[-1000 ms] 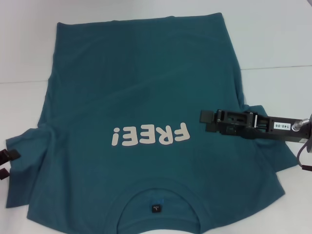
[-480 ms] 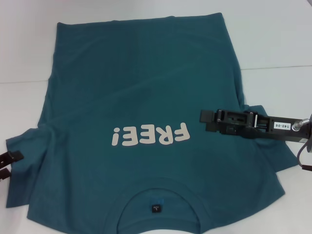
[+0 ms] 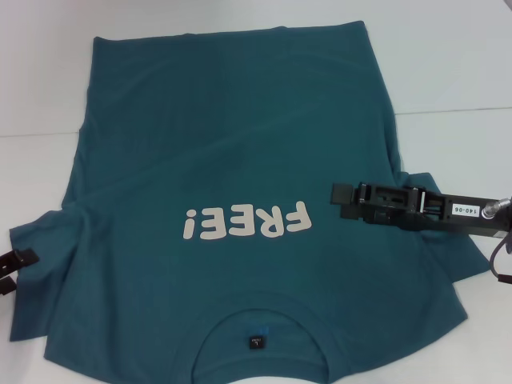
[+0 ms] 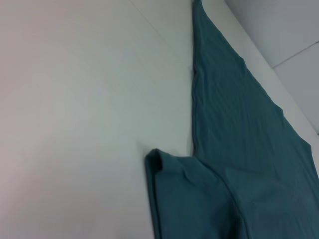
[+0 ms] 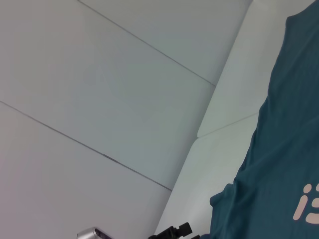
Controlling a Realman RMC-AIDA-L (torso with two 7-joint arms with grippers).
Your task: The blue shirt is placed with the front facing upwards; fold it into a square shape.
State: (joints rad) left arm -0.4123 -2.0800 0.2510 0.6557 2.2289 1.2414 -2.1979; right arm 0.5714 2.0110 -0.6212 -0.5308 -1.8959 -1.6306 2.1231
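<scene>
Blue shirt (image 3: pixel 232 192) flat, front up, mid-worktop (image 3: pixel 448 64). Left pincer (image 3: pixel 14 270) at sleeve edge, right pincer (image 3: pixel 340 200) over chest; both open. Risk: uneven pinches drag cloth, skewing the fold.

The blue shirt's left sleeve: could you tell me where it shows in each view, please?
Head view: left sleeve at the picture's left edge, beside the left gripper.
Left wrist view: sleeve, low centre.
Right wrist view: sleeve, low right.
Shared landmark: the white table.
</scene>
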